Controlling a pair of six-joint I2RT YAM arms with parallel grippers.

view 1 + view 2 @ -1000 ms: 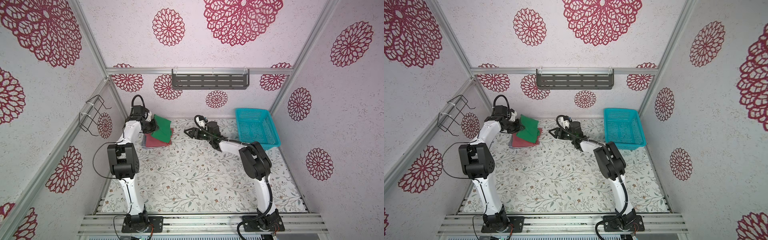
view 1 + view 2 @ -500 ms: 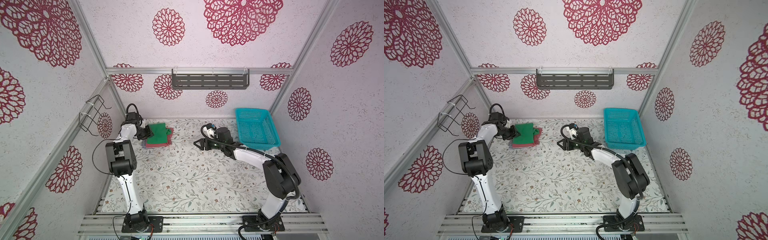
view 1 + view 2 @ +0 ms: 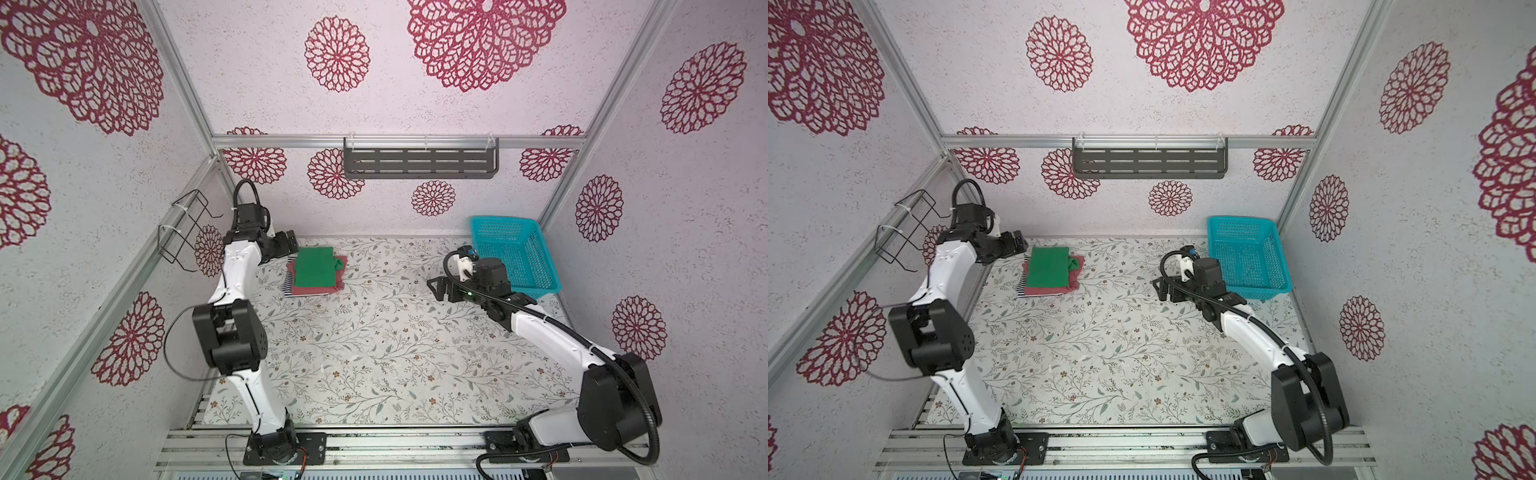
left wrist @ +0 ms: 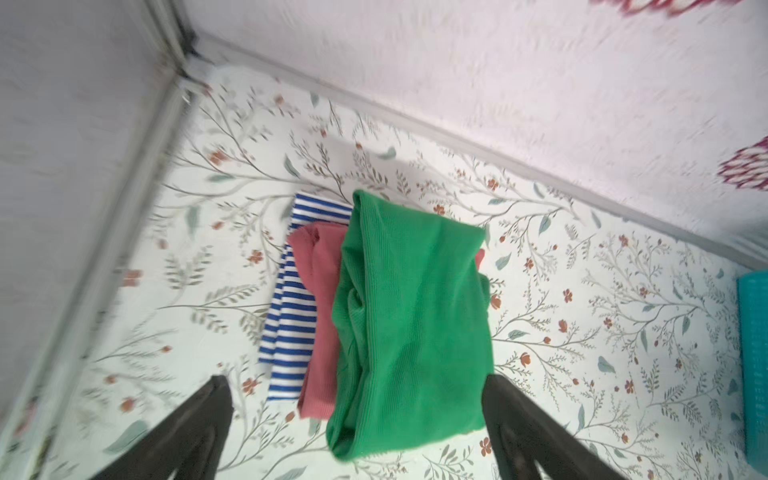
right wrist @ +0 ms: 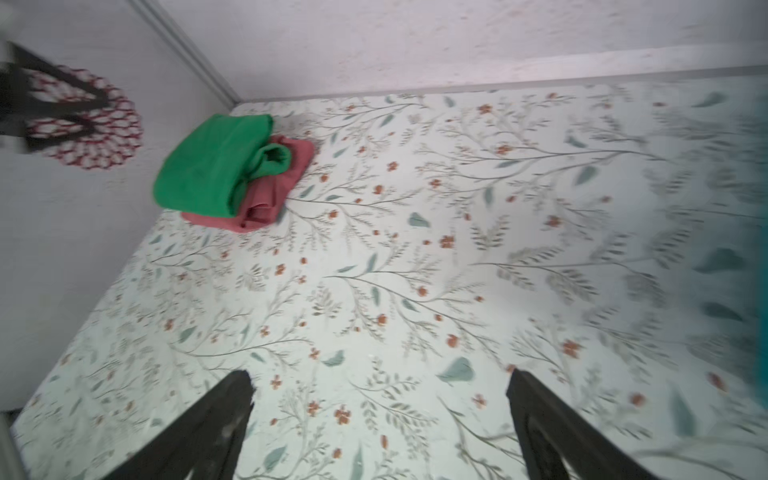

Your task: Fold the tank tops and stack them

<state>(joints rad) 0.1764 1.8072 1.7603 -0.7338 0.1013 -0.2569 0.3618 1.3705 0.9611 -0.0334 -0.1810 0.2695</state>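
At the far left, the left claw [image 3: 289,246] hangs with its jaws spread wide and nothing in them, just beside the rear left corner of the pile. The pile lies flat on the surface [image 3: 374,340]: the green tank top [image 3: 313,267] on top, the red-pink tank top [image 3: 318,289] under it, and the striped tank top [image 3: 288,286] at the bottom, showing only along its left edge. A second ago the green one was tilted up in this claw; now it is released and level. Well apart to the right, the right claw [image 3: 437,289] is also wide open and empty, having drawn back from mid-surface to near the teal basket [image 3: 505,219]. Count: three tank tops, two claws, one basket.
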